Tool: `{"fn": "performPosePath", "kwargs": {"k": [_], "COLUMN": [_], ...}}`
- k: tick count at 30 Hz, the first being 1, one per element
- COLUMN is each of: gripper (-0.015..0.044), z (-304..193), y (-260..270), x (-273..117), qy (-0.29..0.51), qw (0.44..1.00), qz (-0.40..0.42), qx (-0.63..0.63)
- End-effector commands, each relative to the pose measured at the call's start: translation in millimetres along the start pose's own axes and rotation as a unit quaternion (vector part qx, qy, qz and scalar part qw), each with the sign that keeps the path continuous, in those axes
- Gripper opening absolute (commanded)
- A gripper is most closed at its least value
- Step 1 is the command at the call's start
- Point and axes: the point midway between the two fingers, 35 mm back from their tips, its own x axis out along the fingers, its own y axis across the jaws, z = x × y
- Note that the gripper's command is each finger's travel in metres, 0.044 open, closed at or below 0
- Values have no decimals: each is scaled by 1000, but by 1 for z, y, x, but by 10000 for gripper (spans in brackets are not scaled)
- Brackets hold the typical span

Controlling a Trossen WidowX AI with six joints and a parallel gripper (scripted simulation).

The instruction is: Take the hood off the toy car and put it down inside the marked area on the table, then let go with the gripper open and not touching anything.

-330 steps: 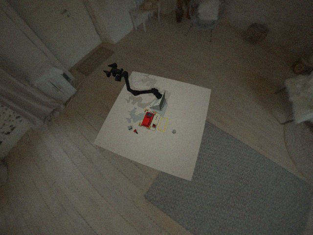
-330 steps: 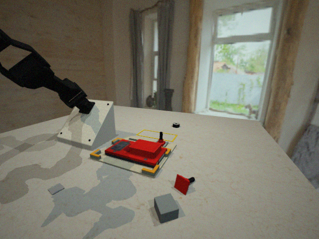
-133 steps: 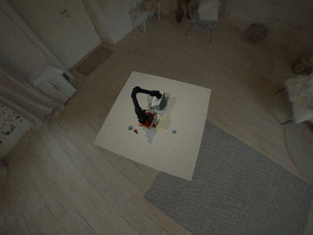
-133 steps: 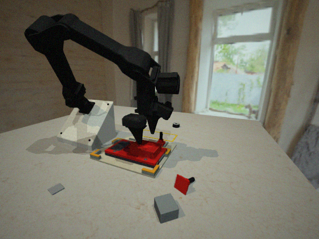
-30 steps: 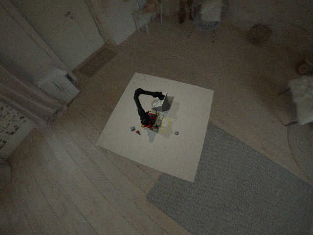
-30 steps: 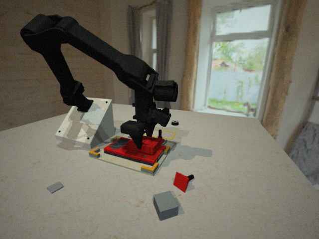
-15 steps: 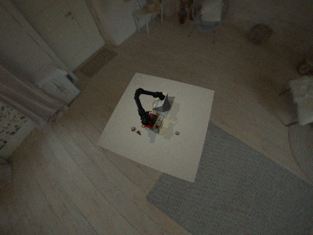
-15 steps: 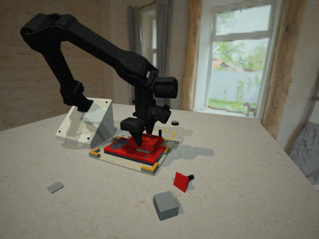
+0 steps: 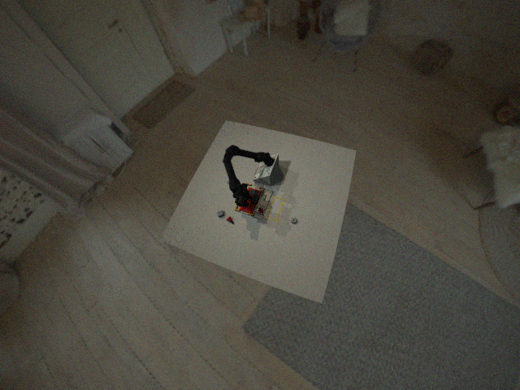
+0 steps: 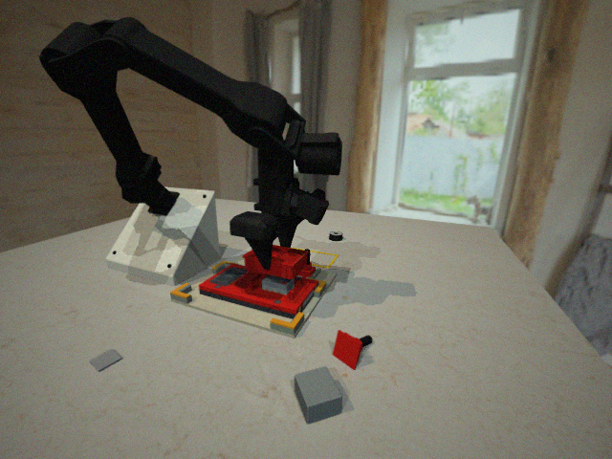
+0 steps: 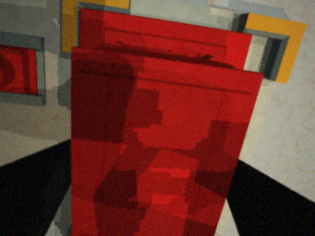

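My gripper [image 10: 276, 257] [image 11: 153, 155] is shut on the hood [image 10: 286, 263] [image 11: 182, 108], a red box-like part, one finger on each side. The hood hangs a little above the toy car [image 10: 247, 292] [image 11: 239, 47], a flat red body with a dark lower edge. A grey block [image 10: 277, 284] shows in the car under the hood. The marked area [image 9: 280, 209] [image 10: 334, 261] is a thin yellow outline on the table, beyond the car in the exterior view; the hood and arm hide part of it there.
The car sits in a pale tray [image 10: 231, 313] with raised orange corners. A wheel [image 9: 293, 218] [image 10: 336, 235] lies beyond the marked area. A grey block [image 9: 220, 213] [image 10: 318, 392], a red plate with a black peg [image 9: 229, 219] [image 10: 347, 349] and a thin grey plate [image 10: 106, 360] lie around.
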Motion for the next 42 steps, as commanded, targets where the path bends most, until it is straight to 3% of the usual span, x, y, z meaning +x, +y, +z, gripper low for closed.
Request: {"fn": "performPosePath", "kwargs": {"k": [1, 7, 42], "gripper": [0, 0, 0], "z": [2, 1, -39], "y": [0, 5, 194], "x": [-20, -22, -33], "qy": [-7, -4, -6], "qw": [1000, 1000, 1000], "qz": [3, 1, 10], "qx": [6, -1, 5]}}
